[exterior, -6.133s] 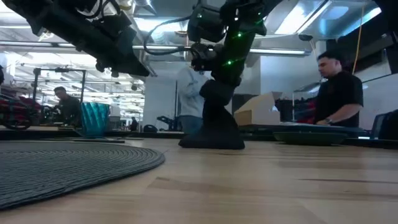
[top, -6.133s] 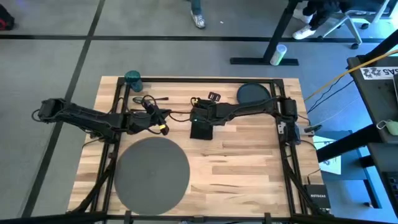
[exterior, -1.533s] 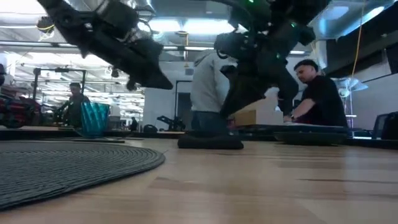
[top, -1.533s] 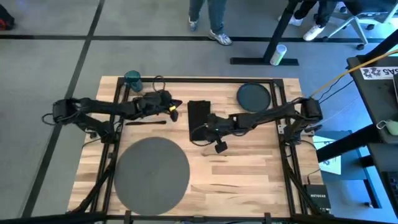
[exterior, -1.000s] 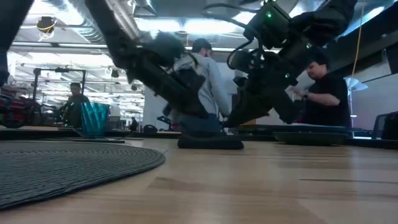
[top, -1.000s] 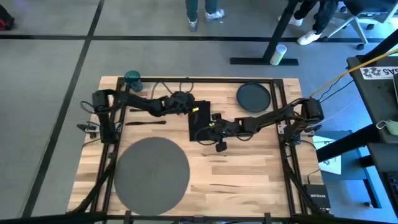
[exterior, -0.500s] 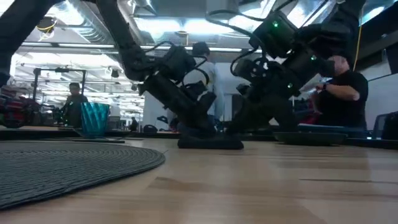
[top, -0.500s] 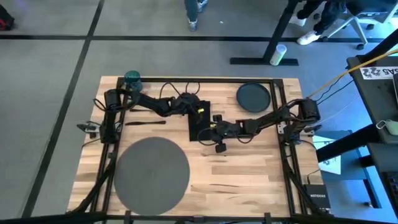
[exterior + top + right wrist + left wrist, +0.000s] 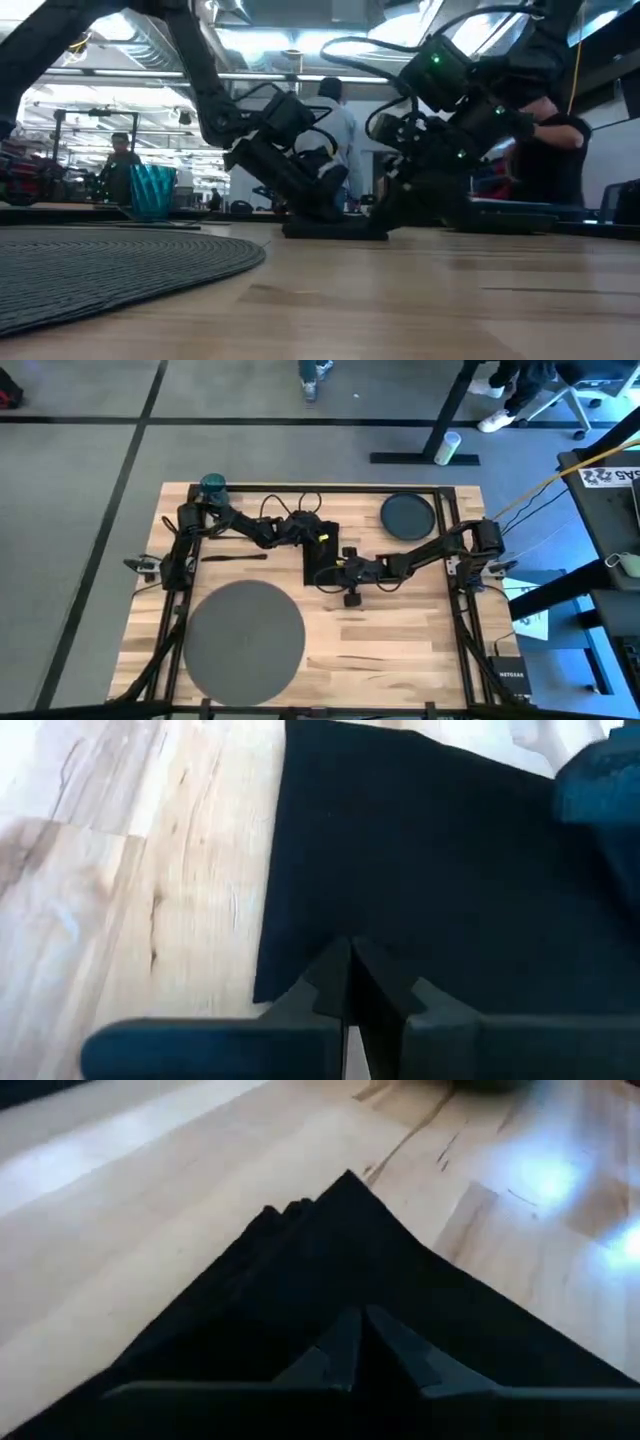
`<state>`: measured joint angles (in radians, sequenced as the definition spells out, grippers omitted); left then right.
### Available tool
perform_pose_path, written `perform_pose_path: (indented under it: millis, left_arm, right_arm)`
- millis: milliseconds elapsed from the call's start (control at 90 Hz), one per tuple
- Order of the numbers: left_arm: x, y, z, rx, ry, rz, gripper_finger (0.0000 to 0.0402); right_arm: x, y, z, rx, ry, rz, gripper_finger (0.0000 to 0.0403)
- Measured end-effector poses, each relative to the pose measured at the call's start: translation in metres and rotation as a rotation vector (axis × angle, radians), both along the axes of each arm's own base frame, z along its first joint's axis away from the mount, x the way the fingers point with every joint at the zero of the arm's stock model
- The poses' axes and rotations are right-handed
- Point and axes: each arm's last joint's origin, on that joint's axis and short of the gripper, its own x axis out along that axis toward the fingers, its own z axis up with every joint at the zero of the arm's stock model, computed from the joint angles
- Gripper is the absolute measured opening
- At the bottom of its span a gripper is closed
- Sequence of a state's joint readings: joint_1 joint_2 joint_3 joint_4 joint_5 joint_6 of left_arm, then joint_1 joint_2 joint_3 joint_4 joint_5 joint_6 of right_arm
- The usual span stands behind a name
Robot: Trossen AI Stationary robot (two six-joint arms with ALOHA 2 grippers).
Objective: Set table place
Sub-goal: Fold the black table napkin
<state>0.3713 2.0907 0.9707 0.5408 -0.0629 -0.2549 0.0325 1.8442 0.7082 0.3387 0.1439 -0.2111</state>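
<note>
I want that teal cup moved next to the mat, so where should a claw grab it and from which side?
Grip the teal cup across its upright side walls, probably coming in level from the table's middle. It stands at the far left corner with frame rails close by, and the left claw, on the black napkin, is nearest.

Little can be read: a black box point(image 9: 508, 681) on the tabletop just outside the right rail bears pale lettering that seems to read NETGEAR, and a white sheet point(image 9: 606, 476) at the right edge shows dark characters too small to read.
</note>
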Motion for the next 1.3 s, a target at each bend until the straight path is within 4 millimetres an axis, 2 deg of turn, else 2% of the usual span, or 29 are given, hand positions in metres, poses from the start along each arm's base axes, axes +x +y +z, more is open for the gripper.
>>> perform_pose_path:
  millis: [378,1044,1300]
  left_arm:
    - [-0.005,0.011,-0.001,0.001,0.000,0.033,0.0000]
    - [-0.010,0.021,-0.002,0.027,0.026,0.070,0.0000]
    - [-0.011,0.014,0.015,0.018,0.025,0.036,0.0000]
  right_arm:
    - [0.000,0.015,0.000,0.005,-0.015,0.011,0.0000]
    - [0.004,0.017,0.004,0.005,-0.094,0.019,0.0000]
    - [0.006,0.022,0.014,0.015,-0.151,0.045,0.0000]
